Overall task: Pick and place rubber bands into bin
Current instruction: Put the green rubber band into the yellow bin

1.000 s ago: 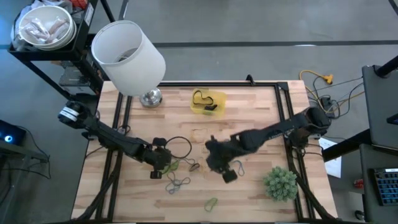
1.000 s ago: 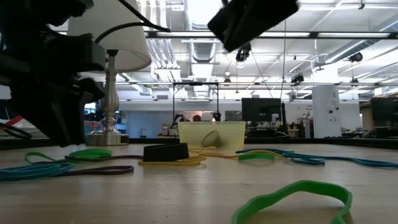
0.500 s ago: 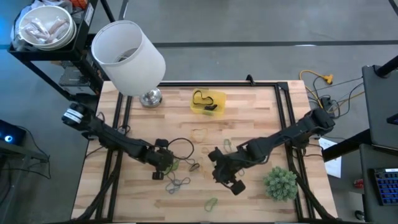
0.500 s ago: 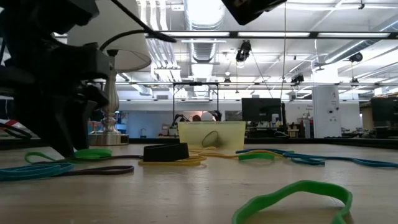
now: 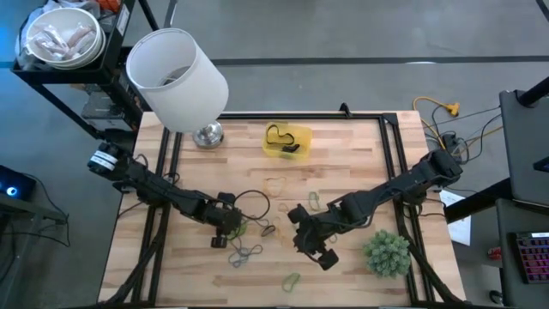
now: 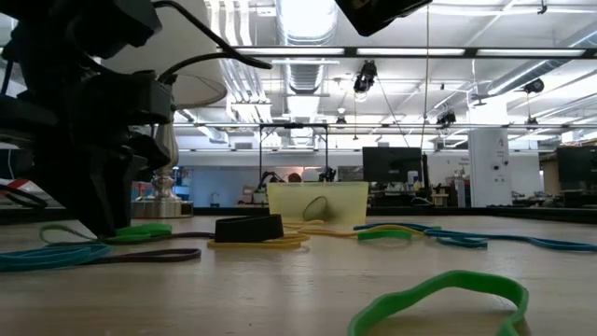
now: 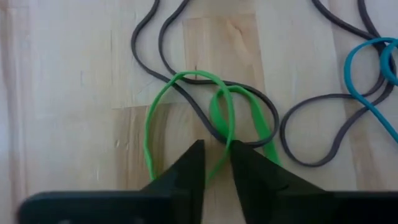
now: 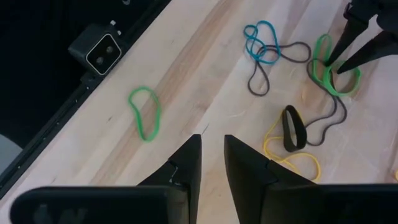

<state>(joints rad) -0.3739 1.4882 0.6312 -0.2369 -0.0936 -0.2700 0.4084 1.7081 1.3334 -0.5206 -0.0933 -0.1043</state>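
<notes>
Left gripper [image 7: 216, 163] is set narrowly around a thin bright-green rubber loop [image 7: 186, 118], pinch unconfirmed. The crossing thin dark-grey rubber loop [image 7: 249, 99] may be dragged along (strands overlap). Right gripper [image 8: 211, 158], nearly closed and empty, is held above the pale wooden table [image 8: 205, 93].

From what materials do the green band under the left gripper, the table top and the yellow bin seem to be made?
The green band looks like matte rubber: a thin, flat loop that twists and lies limp. The left gripper pinches it between nearly closed tips. The table top appears to be pale wood in joined planks, with visible grain. The yellow bin is probably translucent plastic, since a dark band shows through its wall in the low view.
</notes>
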